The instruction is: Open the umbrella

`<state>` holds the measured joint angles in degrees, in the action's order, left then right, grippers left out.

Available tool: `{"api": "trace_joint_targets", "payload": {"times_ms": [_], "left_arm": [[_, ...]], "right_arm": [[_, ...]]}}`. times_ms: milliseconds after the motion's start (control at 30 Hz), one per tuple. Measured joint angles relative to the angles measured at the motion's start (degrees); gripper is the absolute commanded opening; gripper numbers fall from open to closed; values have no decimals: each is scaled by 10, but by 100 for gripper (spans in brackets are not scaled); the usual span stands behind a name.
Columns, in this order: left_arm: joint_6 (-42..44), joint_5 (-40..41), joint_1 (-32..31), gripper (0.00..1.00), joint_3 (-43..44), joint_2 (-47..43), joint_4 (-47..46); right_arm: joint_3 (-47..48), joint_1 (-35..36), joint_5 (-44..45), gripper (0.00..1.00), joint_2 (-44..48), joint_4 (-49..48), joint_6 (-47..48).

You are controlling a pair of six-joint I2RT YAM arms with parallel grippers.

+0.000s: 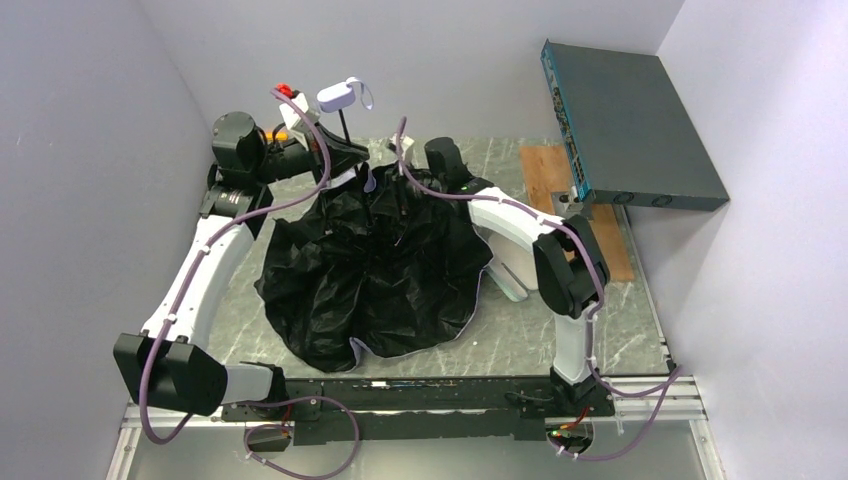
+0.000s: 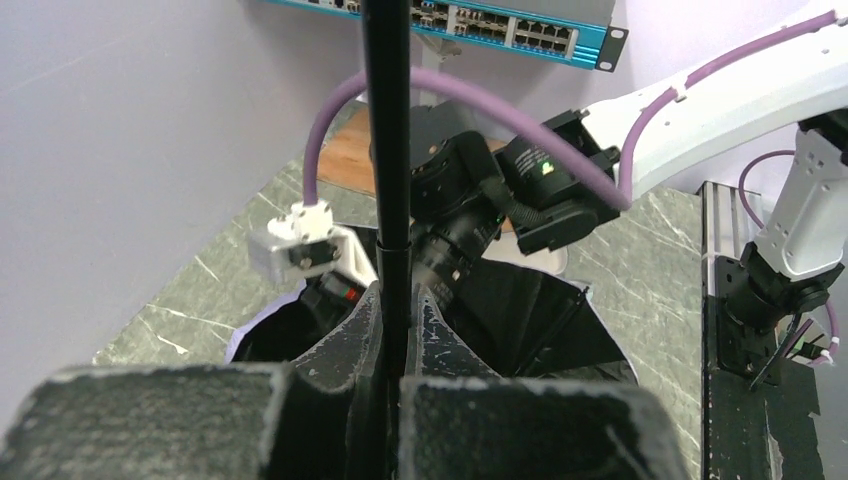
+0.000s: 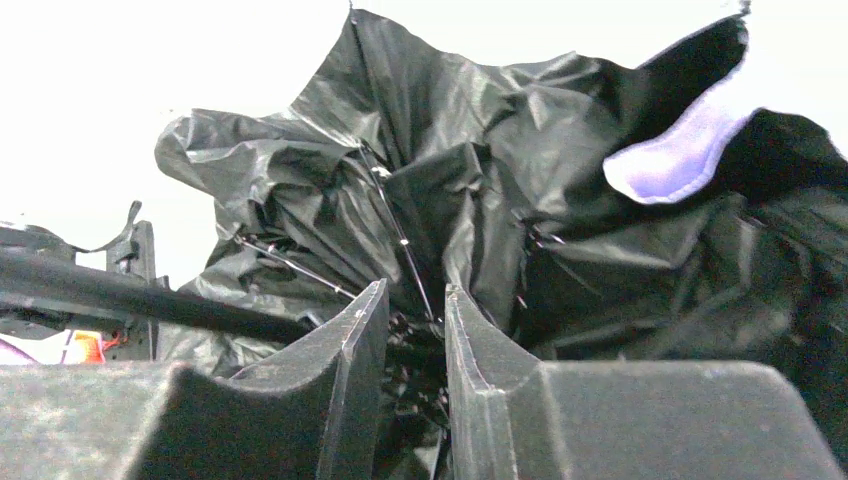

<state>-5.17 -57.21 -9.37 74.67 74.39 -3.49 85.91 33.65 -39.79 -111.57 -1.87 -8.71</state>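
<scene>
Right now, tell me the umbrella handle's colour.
The handle is pale lavender-white, clearest in the top external view.

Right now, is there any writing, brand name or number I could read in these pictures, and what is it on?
No text is readable in any view.
Network switch: any print on its port face is too small to read.
Pale label on the black module of the right arm: blurred, unreadable.
Umbrella: no print shows on its fabric.

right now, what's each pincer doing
Left pincer: closed on the umbrella shaft.
Right pincer: nearly closed among the canopy folds; a grip cannot be told.
</scene>
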Motion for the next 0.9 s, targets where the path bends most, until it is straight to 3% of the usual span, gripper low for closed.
{"api": "trace_joint_targets", "payload": {"times_ms": [200,400,500,667,900], "left_arm": [[1,-2,-1,0,10,-2,14],[10,-12,-2,0,16,-16,43],[36,-14,-1,0,22,-17,78],[101,-14,-1,0,59,-25,147],[145,48,-2,0,60,-43,154]], "right_arm": [[52,20,-12,31,-71,-13,-9],[107,6,-13,67,-170,-14,-28],[137,-3,-21,78,-194,-24,-37],[219,-8,-28,85,-233,-41,-32],[266,-29,-43,88,-233,-42,-29]]}}
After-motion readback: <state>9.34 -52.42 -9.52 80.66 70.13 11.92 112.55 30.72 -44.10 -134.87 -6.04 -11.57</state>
